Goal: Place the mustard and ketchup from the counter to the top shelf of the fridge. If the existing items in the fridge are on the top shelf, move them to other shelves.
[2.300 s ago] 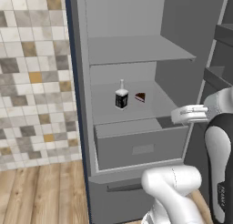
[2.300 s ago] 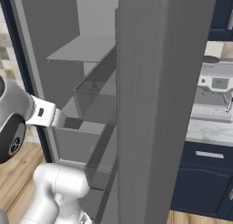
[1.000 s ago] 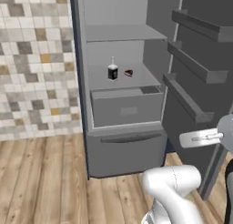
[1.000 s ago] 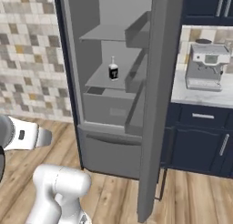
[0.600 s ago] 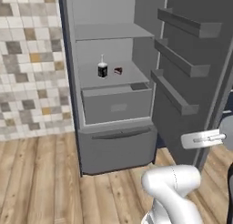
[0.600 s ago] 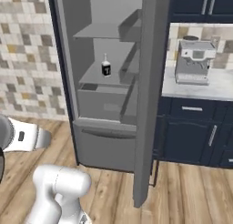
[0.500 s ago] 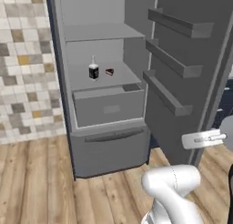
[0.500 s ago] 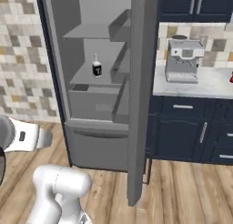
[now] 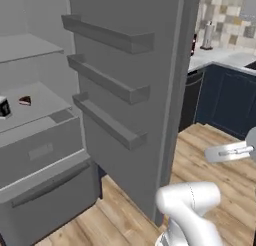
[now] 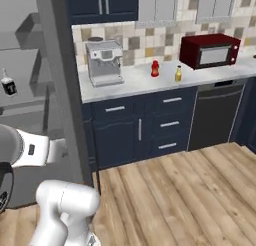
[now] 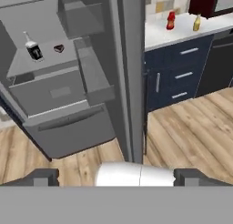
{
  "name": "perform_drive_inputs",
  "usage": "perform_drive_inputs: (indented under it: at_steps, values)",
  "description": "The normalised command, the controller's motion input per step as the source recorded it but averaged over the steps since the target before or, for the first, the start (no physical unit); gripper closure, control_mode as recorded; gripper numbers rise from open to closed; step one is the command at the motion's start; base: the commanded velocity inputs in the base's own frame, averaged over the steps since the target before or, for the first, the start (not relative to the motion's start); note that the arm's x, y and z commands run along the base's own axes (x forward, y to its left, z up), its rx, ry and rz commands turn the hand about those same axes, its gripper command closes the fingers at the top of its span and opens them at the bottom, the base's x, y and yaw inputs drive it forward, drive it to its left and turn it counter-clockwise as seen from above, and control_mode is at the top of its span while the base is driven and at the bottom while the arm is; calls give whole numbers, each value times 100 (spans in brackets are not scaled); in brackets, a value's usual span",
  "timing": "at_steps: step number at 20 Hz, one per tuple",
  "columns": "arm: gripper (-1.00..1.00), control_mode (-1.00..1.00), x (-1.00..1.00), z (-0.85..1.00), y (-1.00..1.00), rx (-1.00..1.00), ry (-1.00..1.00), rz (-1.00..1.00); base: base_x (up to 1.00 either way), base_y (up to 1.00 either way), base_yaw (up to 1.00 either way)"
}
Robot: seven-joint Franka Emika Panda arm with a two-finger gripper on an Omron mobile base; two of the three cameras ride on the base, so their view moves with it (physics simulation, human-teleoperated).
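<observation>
With my gripper spread and empty, I should roll up square to the kitchen counter, where the ketchup stands beside the mustard, left of the microwave.

The open fridge is cut by the top and left edges of the hand view, so its upper shelves are out of frame. In the left base view the clear bottle is clipped by the left edge beside the cake wedge, and the open door hides most of the counter behind it. In the right base view the door's edge covers the fridge interior right of the bottle. The ketchup and mustard on the counter are too small to read their labels. The microwave is cut by the hand view's top edge.
</observation>
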Motion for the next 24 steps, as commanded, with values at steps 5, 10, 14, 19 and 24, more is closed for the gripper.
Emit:
perform_drive_inputs:
  at_steps: [5,10,14,19,24]
  values:
    - [-100,100,0,0,0,0,0,0,-82,0,-54]
    - [-100,100,0,0,0,0,0,0,0,0,-94]
    - [-100,100,0,0,0,0,0,0,0,0,-95]
    - [-100,100,0,0,0,0,0,0,3,-25,-86]
    - [-100,100,0,0,0,0,0,0,57,-52,-57]
